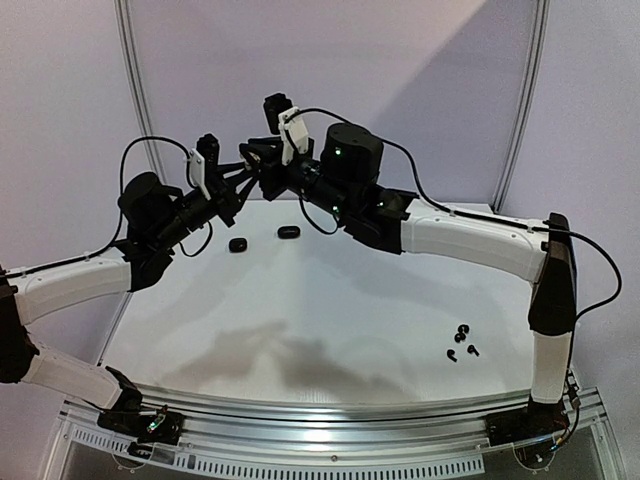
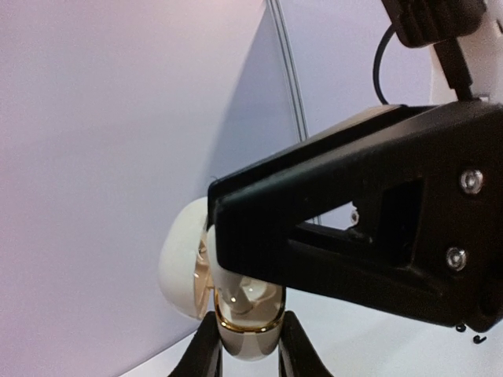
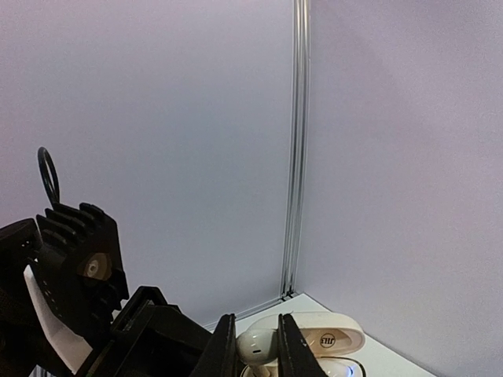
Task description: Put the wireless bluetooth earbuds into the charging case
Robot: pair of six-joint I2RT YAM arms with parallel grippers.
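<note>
Above the table's (image 1: 330, 300) far edge, your left gripper (image 2: 247, 353) clamped the open case (image 2: 182, 263), your right gripper (image 3: 255, 347) pinched an earbud (image 3: 253, 342) just over it; insertion required aligned lowering.

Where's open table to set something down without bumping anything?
Bare: the broad middle of the table, between the black cases at the far side and the near rail. Crowded: the far edge, where the left gripper and right gripper meet at the white case, and the right side by the loose earbuds.

Arms: left arm (image 1: 80, 280) and right arm (image 1: 470, 240), tips close together over the far edge.
Table (image 1: 330, 300): two dark cases (image 1: 238, 245) (image 1: 288, 232); black earbuds (image 1: 460, 342) close together.
</note>
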